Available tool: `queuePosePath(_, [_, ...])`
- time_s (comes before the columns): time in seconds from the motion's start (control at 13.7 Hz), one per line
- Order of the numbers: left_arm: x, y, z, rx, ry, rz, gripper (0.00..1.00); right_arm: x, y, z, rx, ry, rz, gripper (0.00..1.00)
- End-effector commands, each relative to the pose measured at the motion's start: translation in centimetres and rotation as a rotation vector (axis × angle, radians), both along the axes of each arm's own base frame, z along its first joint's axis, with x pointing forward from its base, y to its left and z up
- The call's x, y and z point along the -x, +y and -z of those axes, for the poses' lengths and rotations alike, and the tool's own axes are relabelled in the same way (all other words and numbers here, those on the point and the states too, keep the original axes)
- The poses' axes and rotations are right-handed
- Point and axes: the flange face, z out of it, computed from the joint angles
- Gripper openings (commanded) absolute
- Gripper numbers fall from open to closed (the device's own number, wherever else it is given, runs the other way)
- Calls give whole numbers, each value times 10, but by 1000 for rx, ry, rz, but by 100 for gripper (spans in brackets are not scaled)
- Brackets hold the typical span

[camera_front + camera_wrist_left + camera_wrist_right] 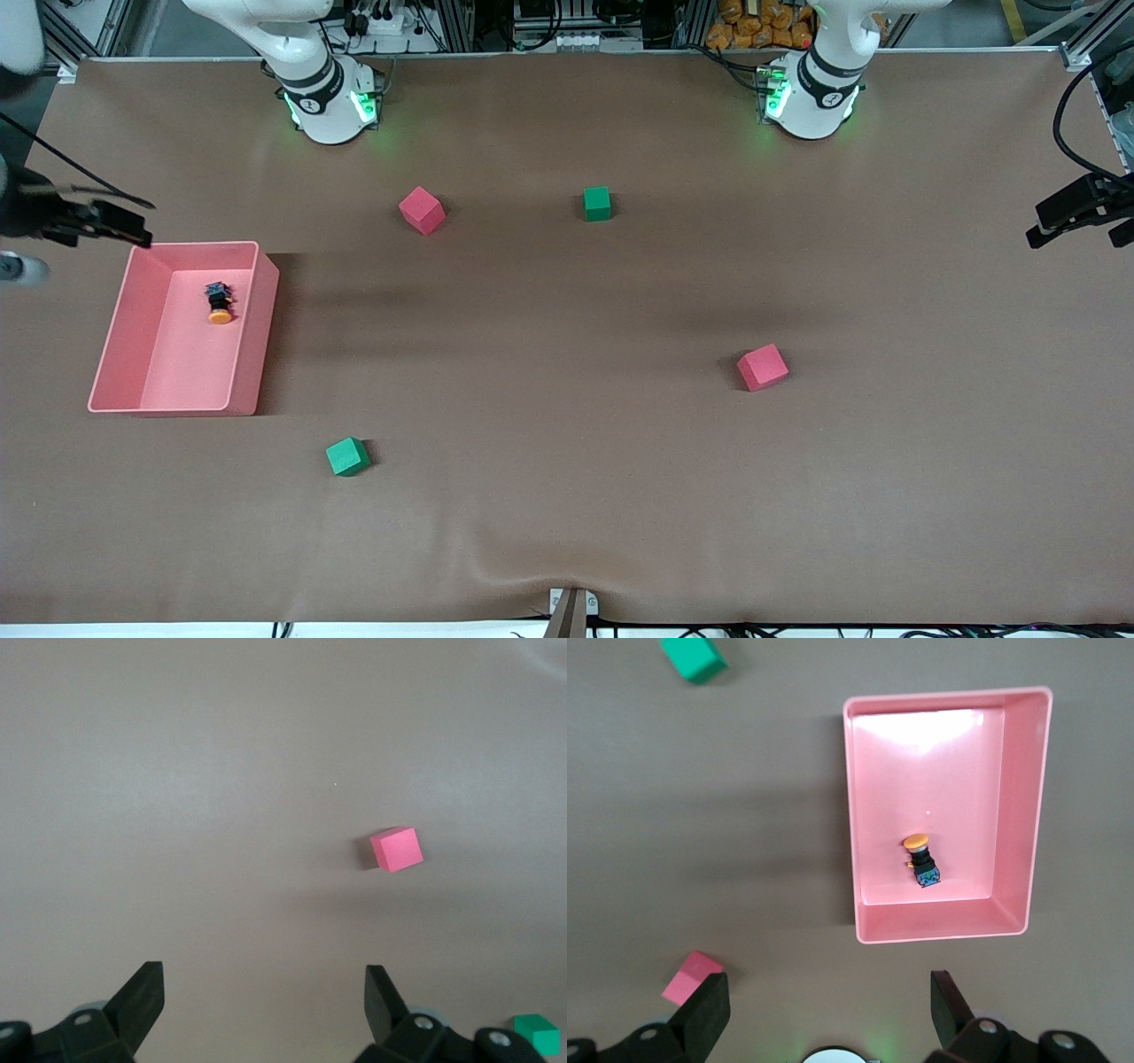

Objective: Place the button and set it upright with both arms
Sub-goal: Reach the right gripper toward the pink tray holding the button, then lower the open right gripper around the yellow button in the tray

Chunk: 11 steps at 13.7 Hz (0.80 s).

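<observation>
The left end effector (264, 1005) stands spread wide with nothing between its fingers (142, 997), hanging in the air over bare table (567, 532) at the left arm's end. The right end effector (829, 1010) is likewise spread wide and empty, up in the air over the table at the right arm's end, close to the pink bin (251, 350) and touching nothing.

The button (219, 302) lies on its side on the floor of the pink bin, in the half of the bin that is farther from the front camera. Its round orange cap points toward the front camera, and its short black body with a bluish end points toward the robots' bases. It touches none of the bin's walls.

A green cube (347, 456) sits on the table nearer to the front camera than the pink bin, close to its corner. A red cube (422, 210) sits farther from the front camera than the bin, toward the middle of the table. A second green cube (597, 203) and a second red cube (762, 367) sit well apart from the bin, toward the left arm's end.
</observation>
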Motion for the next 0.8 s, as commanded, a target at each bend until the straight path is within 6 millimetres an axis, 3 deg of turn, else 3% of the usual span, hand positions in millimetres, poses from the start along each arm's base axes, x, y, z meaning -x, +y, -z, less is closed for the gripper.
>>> queuePosePath(0.0, [0,2,-4,18,5,16,100,-2,-32,60,2,20,11,100])
queuePosePath(0.44, [0,2,0,18,13,18,100,29,-85,172,-1,-63,-25,100])
queuePosePath(0.73, [0,3,0,18,13,16,100,57,-115,223,-3,-123,-89,100])
